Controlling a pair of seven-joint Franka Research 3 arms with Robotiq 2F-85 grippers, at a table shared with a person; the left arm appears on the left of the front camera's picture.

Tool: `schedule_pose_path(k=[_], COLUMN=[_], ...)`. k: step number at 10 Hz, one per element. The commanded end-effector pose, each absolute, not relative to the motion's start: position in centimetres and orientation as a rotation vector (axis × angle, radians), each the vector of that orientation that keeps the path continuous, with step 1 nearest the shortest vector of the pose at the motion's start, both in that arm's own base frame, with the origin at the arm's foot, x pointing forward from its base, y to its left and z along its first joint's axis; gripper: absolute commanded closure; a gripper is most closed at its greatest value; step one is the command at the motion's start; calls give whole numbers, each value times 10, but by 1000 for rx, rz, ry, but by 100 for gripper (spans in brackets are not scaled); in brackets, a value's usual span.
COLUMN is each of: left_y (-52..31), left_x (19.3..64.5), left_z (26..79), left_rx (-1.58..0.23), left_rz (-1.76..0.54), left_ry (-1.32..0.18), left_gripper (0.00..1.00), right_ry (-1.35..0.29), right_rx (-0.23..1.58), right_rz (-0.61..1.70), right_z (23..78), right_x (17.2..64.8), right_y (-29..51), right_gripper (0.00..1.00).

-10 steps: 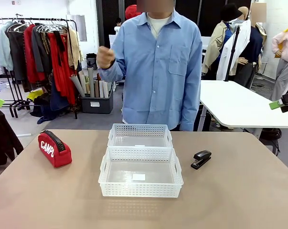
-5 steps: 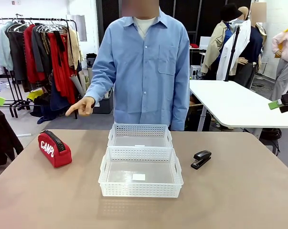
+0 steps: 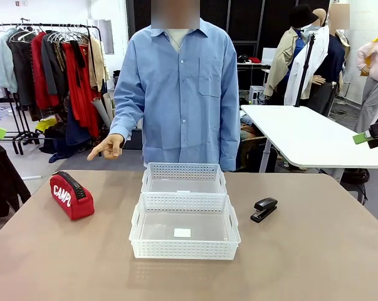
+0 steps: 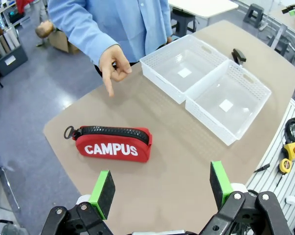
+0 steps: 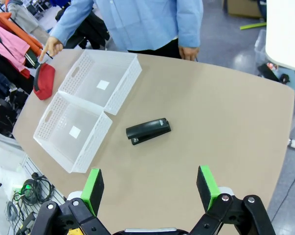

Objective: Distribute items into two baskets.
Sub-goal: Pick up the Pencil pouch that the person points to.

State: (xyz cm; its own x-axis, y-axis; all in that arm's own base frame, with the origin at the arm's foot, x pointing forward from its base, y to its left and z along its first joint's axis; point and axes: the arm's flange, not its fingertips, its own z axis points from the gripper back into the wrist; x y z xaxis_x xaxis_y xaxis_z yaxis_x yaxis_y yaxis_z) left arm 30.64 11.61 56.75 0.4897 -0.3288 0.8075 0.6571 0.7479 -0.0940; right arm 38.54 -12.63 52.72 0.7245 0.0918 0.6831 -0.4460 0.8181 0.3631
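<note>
- Two white baskets sit in the middle of the brown table (image 3: pixel 314 251), one behind the other, with their sides touching: the near basket (image 3: pixel 183 249) is close to me and the far basket (image 3: pixel 183 170) is close to the person.
- Each basket has little holes in its walls and a small white label on its floor.
- The red pouch (image 3: pixel 71 195) lies on the table on my left side, well apart from the baskets. It has a black zipper on top and the white word CAMPUS on its side.
- The small black stapler (image 3: pixel 264 209) lies flat on the table on my right side, just beside the near basket but not touching it.
- The person in a blue shirt stands at the far side of the table.
- The person's hand (image 3: pixel 108 146) is up in the air by the far edge of the table, on the pouch's side, with one finger pointing down.
- My left gripper (image 4: pixel 162 187) hangs high over the table, near the pouch. Its green pads are wide apart and there is only air between them.
- My right gripper (image 5: pixel 149 187) hangs high over the table, near the stapler. Its green pads are wide apart too, and it holds nothing.
</note>
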Motion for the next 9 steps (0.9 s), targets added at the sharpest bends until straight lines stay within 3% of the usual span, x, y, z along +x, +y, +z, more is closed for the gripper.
schedule_pose_path(k=[1, 6, 9], left_y=[116, 116, 109], left_x=[307, 306, 350], left_z=[567, 567, 571], left_rx=[-424, -422, -423], left_rz=[-624, -621, -522], left_ry=[-869, -869, -738], left_gripper=[0, 0, 0], right_ry=[-708, -708, -708], right_rx=[552, 552, 552], right_rz=[316, 316, 316], right_z=[527, 527, 527], right_x=[386, 386, 386], right_y=[-126, -126, -126], right_gripper=[0, 0, 0])
